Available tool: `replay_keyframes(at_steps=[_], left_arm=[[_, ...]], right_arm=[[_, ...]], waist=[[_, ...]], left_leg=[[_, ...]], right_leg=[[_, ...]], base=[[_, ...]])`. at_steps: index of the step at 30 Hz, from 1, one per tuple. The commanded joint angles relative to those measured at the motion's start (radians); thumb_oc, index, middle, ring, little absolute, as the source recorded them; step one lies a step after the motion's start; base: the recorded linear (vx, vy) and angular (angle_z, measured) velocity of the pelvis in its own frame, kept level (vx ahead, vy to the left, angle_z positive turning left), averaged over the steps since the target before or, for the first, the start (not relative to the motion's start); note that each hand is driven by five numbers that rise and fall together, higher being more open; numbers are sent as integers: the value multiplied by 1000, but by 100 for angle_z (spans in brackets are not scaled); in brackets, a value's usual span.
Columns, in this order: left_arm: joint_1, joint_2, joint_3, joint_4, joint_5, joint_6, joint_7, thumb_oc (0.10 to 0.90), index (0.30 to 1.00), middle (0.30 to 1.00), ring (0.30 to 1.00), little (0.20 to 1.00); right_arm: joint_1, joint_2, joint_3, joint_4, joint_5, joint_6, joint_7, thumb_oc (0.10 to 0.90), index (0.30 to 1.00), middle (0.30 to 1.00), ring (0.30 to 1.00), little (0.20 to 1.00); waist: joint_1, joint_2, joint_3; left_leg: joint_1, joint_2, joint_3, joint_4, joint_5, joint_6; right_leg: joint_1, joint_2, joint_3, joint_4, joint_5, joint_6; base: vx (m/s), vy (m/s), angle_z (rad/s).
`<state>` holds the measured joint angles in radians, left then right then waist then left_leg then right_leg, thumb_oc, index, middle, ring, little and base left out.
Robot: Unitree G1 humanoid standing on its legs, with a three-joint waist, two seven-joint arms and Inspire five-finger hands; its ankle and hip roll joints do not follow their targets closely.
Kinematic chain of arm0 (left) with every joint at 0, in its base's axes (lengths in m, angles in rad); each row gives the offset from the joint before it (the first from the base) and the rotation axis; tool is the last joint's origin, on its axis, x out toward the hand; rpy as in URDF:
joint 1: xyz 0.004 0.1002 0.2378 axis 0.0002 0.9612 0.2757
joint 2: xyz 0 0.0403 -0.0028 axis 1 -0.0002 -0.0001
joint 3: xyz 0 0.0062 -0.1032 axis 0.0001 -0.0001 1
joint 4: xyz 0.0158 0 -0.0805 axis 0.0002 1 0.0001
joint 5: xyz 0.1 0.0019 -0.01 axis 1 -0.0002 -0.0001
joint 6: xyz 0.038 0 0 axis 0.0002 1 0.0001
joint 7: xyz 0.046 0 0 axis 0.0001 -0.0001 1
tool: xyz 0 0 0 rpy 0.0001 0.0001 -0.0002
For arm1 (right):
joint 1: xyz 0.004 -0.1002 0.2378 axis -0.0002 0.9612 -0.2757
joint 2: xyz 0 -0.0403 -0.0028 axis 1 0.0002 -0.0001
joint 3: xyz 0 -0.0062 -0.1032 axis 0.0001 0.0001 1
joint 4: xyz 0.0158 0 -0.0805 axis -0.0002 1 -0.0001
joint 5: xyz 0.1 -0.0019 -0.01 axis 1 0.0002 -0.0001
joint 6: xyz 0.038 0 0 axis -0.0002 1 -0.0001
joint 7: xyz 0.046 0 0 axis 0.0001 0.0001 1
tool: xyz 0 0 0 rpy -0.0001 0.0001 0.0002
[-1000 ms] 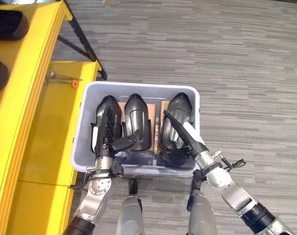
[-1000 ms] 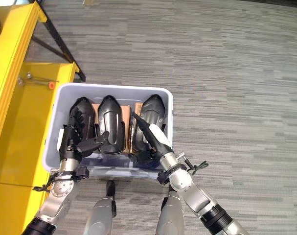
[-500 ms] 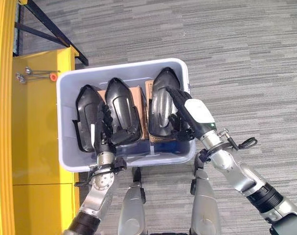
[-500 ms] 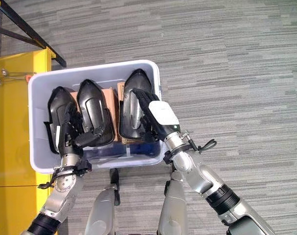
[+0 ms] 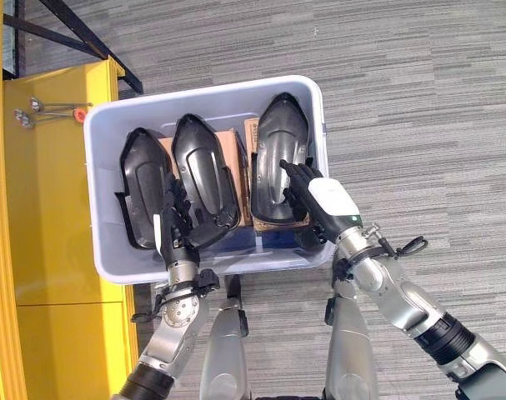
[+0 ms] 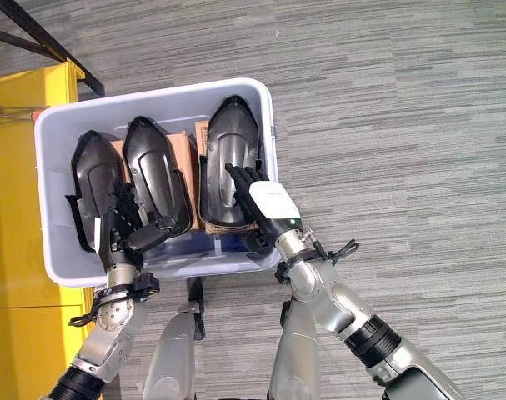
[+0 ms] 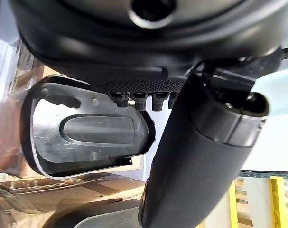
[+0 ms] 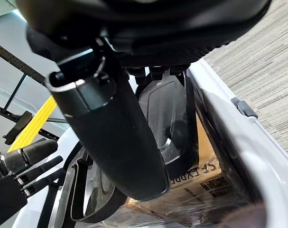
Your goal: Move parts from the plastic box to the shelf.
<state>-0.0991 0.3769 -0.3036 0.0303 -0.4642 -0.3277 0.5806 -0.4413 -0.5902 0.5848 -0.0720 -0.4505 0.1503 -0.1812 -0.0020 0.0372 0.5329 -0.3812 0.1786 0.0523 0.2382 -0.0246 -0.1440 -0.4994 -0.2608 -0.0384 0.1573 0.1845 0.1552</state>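
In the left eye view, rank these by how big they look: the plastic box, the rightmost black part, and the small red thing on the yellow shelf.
1. plastic box, largest by far.
2. rightmost black part, standing inside the box.
3. small red thing on the yellow shelf, smallest by far.

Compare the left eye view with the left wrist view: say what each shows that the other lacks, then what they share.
The left eye view alone takes in the carpet floor, the right hand over the rightmost black part, and the leftmost black part. The left wrist view alone shows the hollow inner face of the middle black part from close up. Both show the left hand, that middle part, the brown cardboard and the plastic box.
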Motion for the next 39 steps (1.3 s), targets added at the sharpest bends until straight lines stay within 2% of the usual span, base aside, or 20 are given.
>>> replay_keyframes(at_steps=[1, 3, 6, 8, 9, 10, 11, 12, 13, 14, 15, 17, 18, 20, 22, 24, 29, 34, 39], left_arm=[[3, 33, 72, -138, 40, -77, -3, 900, 1000, 1000, 1000, 1000], [1, 29, 70, -126, 36, -81, -19, 900, 1000, 1000, 1000, 1000], [-33, 22, 57, -102, 47, -90, -57, 900, 1000, 1000, 1000, 1000], [-60, 18, 28, -69, 58, -102, -90, 900, 1000, 1000, 1000, 1000], [-73, 11, 20, -54, 73, -102, -86, 900, 1000, 1000, 1000, 1000], [-78, 17, 18, -47, 94, -99, -68, 900, 1000, 1000, 1000, 1000], [-80, 24, 18, -41, 113, -92, -41, 900, 1000, 1000, 1000, 1000], [-78, 29, 16, -45, 121, -78, -17, 900, 1000, 1000, 1000, 1000], [-85, 42, 17, -49, 121, -50, -3, 900, 1000, 1000, 1000, 1000], [-90, 48, 17, -46, 114, -42, -1, 900, 1000, 1000, 1000, 1000], [-96, 52, 21, -35, 98, -36, -6, 900, 1000, 1000, 1000, 1000], [-97, 50, 31, -16, 87, -43, -20, 900, 1000, 1000, 1000, 1000], [-84, 48, 44, 2, 74, -69, -58, 900, 1000, 1000, 1000, 1000], [-76, 43, 57, 26, 68, -95, -85, 900, 1000, 1000, 1000, 1000], [-83, 35, 70, 49, 29, -128, -94, 900, 1000, 1000, 1000, 1000], [-88, 26, 76, 62, 13, -158, -106, 900, 1000, 1000, 1000, 1000], [-85, 6, 73, 30, 28, -167, -95, 900, 1000, 1000, 1000, 1000], [-70, -8, 85, 5, 57, -177, -51, 900, 1000, 1000, 1000, 1000], [-50, -7, 94, -24, 65, -153, -96, 900, 1000, 1000, 1000, 1000]], right_arm=[[-118, 8, -2, -140, -53, -61, -67, 900, 1000, 1000, 1000, 1000], [-126, 5, -2, -138, -49, -55, -73, 900, 1000, 1000, 1000, 1000], [-136, -8, -7, -139, -15, -28, -94, 900, 1000, 1000, 1000, 1000], [-100, -3, -21, -120, 12, -21, -113, 900, 1000, 1000, 1000, 1000], [-75, 3, -25, -106, 23, -46, -122, 900, 1000, 1000, 1000, 1000], [-49, 16, -28, -91, 24, -94, -121, 900, 1000, 1000, 1000, 1000], [-30, 29, -32, -82, 19, -146, -107, 900, 1000, 1000, 1000, 1000], [-16, 44, -33, -88, 15, -166, -95, 900, 1000, 1000, 1000, 1000], [-4, 47, -20, -118, 20, -158, -99, 900, 1000, 1000, 1000, 1000], [2, 44, -17, -128, 18, -155, -103, 900, 1000, 1000, 1000, 1000], [11, 39, -15, -135, 8, -157, -114, 900, 1000, 1000, 1000, 1000], [18, 24, -24, -130, -2, -184, -131, 900, 1000, 1000, 1000, 1000], [16, 5, -37, -115, -11, -201, -142, 900, 1000, 1000, 1000, 1000], [-15, -11, -29, -90, -5, -200, -140, 900, 1000, 1000, 1000, 1000], [-97, -14, 2, -70, -1, -164, -129, 900, 1000, 1000, 1000, 1000], [-153, 0, 27, -69, -9, -124, -99, 900, 1000, 1000, 1000, 1000], [-199, 26, 44, -79, -66, -103, -71, 900, 1000, 1000, 1000, 1000], [-207, 56, 47, -88, -125, -108, -98, 900, 1000, 1000, 1000, 1000], [-218, 85, 47, -76, -139, -77, -142, 900, 1000, 1000, 1000, 1000]], waist=[[13, -14, -13], [9, -20, -13], [-10, -38, -13], [-29, -61, -13], [-27, -73, -13], [-18, -88, -13], [-10, -109, -13], [-3, -119, -13], [-1, -116, -13], [3, -110, -13], [16, -96, -13], [35, -91, -17], [62, -99, -35], [77, -102, -37], [90, -79, -17], [97, -54, -13], [111, -16, -13], [128, 0, -13], [149, 13, -13]], left_leg=[[12, -42, 1, 9, 2, 79], [22, -48, 9, 16, -9, 82], [25, -68, 37, 71, -55, 96], [18, -81, 60, 143, -112, 111], [29, -74, 88, 158, -132, 112], [47, -53, 128, 157, -142, 107], [62, -32, 165, 152, -138, 102], [68, -17, 177, 147, -134, 104], [64, -5, 172, 131, -112, 121], [62, -1, 166, 119, -96, 130], [52, 5, 155, 97, -61, 140], [34, -2, 140, 59, -19, 140], [-17, -34, 109, 25, 17, 130], [-76, -46, 84, 18, 49, 109], [-126, -18, 70, 6, 107, 79], [-162, 6, 67, -18, 151, 60], [-221, 30, 49, -53, 205, 48], [-247, 24, 33, -56, 226, 44], [-247, 9, 14, -52, 233, 44]], right_leg=[[102, 10, -32, 44, -129, -10], [116, 4, -27, 24, -117, -6], [132, -27, -2, -23, -73, 16], [144, -71, 20, -91, 9, 43], [168, -93, -13, -159, 43, 57], [206, -96, -83, -192, 49, 67], [221, -96, -136, -192, 58, 73], [201, -99, -138, -124, 56, 63], [182, -80, -113, 37, -10, 45], [183, -65, -106, 111, -60, 32], [195, -37, -105, 227, -165, -1], [238, -5, -106, 280, -245, -27], [329, 30, -88, 238, -280, -29], [380, 62, -84, 143, -290, -27], [361, 76, -97, 126, -327, -44], [313, 90, -108, 162, -369, -65], [180, 122, -127, 300, -439, -105], [77, 126, -147, 491, -517, -129], [69, 131, -169, 558, -549, -147]], base=[[-97, 78, 2], [-106, 132, 1], [-99, 202, -1], [1, 218, -9], [-36, 233, -15], [-114, 227, -33], [-135, 158, -74], [-191, 139, -120], [-167, 119, -140], [-200, 136, -148], [-168, 82, -116], [-190, -80, -41], [-188, -228, 8], [-197, -255, 12], [-223, -136, 0], [-186, -31, -11], [-149, -27, -7], [-89, -24, 13], [-28, -51, 15]])
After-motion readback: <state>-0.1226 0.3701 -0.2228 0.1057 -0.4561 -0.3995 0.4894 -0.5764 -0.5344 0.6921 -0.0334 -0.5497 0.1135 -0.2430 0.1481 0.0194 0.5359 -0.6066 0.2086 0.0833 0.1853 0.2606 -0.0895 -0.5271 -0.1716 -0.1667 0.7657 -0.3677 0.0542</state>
